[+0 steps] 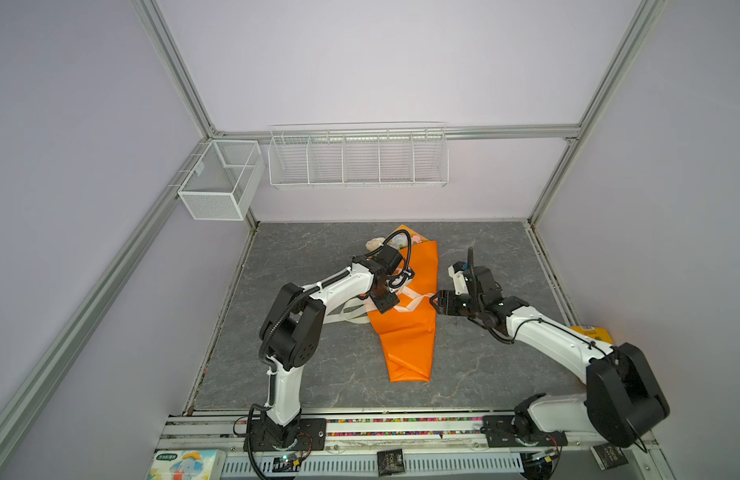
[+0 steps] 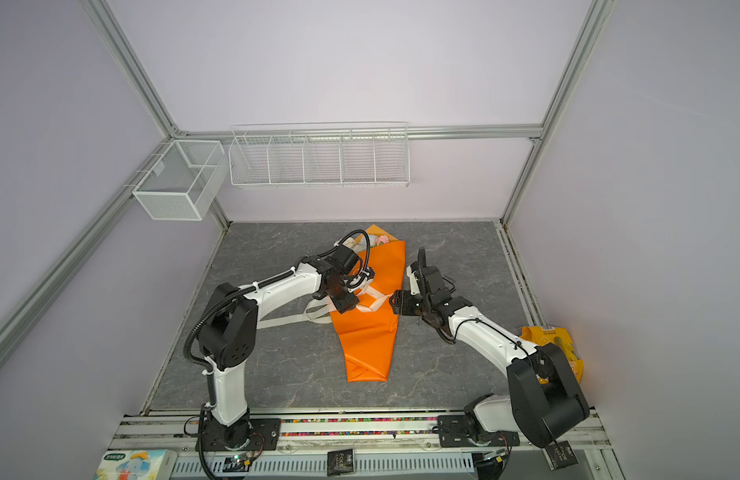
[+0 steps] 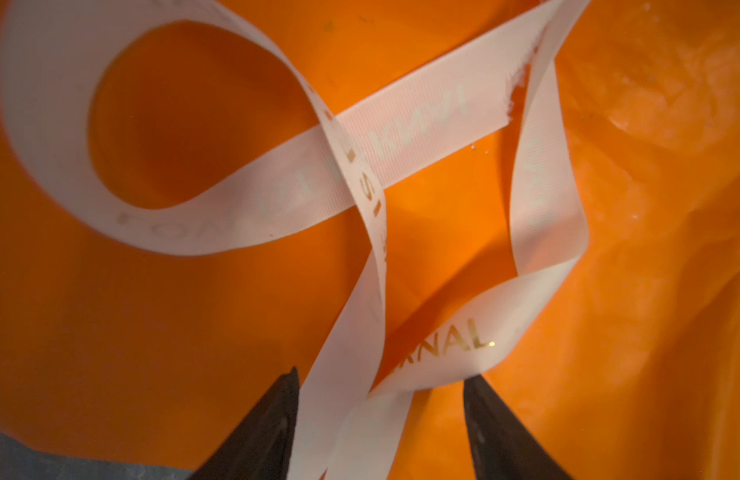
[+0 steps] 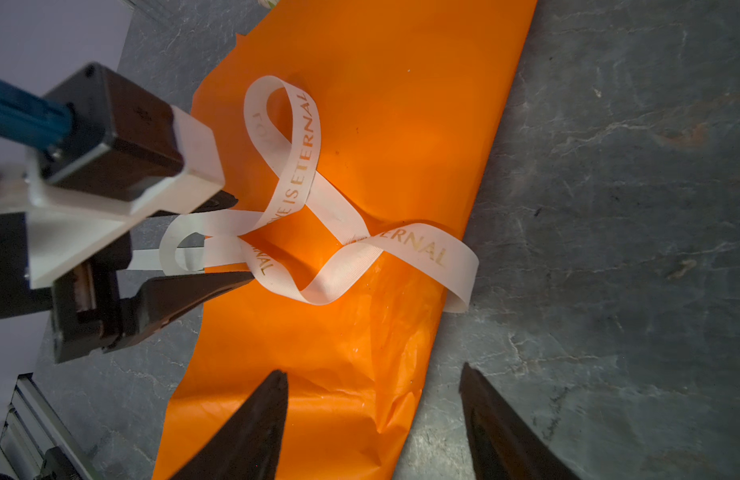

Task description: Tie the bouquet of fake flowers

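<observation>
Nearest us, the narrow folded end of a glossy orange wrapping sheet (image 1: 407,357) pointed toward the arm bases across a grey marbled tabletop (image 1: 318,374). At the sheet's middle a cream ribbon with gold lettering (image 4: 301,166) lay in loose loops, crossed over itself but not drawn into a knot. The left gripper (image 3: 380,374) hovered low over it, its fingers moderately apart. Two ribbon strands ran between them and nothing was pinched. The right gripper (image 4: 372,372) hung just beside the sheet's edge, fingers wide and empty. The bouquet of fake flowers (image 1: 376,243) lay inside the sheet, with only cream and pink heads showing at the far, open end.

We judged the slack to be the main risk. If the left fingers closed on both strands together, a pull would drag the whole loop instead of tightening it, and the crossing could fall open. Nothing appeared to pin the slick sheet, so it might slide or unfold under a sideways tug. The ribbon end near the right gripper curled over the sheet's edge, so a grasp there could catch paper too.

We counted one sheet, one ribbon, one bouquet and two grippers. On the left wall was one white mesh box (image 1: 218,187) and on the far wall one long white wire rack (image 1: 360,166).
</observation>
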